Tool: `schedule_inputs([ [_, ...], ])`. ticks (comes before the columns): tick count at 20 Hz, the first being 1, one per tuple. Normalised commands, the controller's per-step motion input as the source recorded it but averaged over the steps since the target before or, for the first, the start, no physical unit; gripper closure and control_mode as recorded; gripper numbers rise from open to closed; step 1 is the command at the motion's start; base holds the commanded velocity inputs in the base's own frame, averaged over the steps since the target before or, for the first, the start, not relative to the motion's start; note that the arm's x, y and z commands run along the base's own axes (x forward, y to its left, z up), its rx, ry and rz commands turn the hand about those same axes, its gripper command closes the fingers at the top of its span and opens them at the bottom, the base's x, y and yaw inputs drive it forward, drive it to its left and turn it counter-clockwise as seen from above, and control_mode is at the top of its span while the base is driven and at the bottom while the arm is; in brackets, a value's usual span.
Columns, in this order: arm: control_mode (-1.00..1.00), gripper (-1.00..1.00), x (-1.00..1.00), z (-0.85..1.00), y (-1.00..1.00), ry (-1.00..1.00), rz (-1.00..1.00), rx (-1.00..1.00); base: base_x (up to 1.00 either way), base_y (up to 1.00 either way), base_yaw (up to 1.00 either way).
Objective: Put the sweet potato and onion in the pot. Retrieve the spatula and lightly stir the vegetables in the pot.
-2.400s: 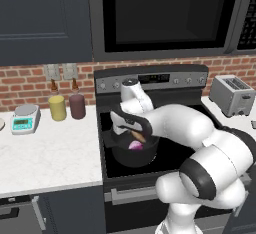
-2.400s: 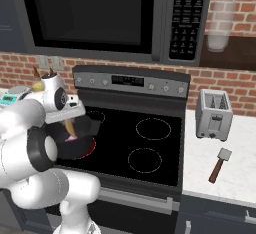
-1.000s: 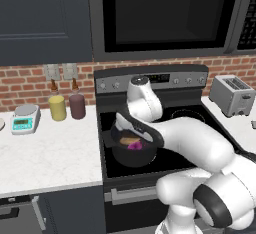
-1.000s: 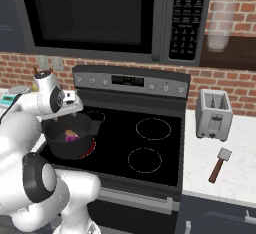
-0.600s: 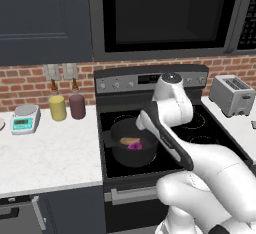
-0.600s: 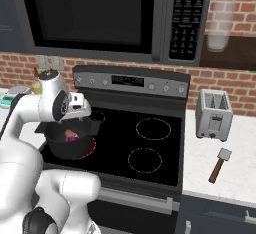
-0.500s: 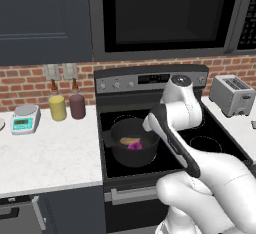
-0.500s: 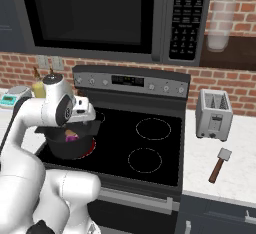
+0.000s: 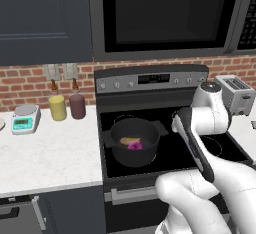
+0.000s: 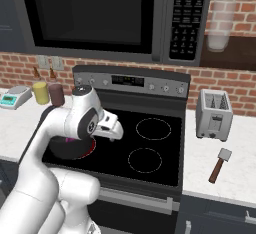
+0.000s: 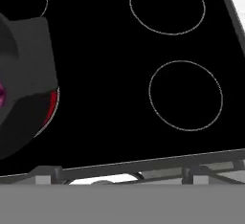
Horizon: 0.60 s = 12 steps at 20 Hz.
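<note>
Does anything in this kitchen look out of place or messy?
Not really. The sweet potato and onion sit inside the pot on the stove, nothing spilled. Only the spatula lies loose on the counter beside the toaster.

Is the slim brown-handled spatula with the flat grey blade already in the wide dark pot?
No, the spatula lies on the white counter right of the stove, far from the pot.

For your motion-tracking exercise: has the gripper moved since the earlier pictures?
Yes. In the right base view the gripper has swung rightward, away from the pot, toward the stove's middle.
</note>
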Motion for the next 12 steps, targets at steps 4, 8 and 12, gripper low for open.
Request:
schedule_inputs([
  [4,-1.00,-1.00,0.00,-0.03,-1.00,0.15,-0.41,0.00,0.00,0.00,0.00],
  [8,-1.00,-1.00,0.35,-0.27,-1.00,0.05,-0.27,0.02,0.00,0.00,0.00],
  [12,-1.00,-1.00,0.54,-0.50,-1.00,0.01,-0.08,0.01,0.00,0.00,0.00],
])
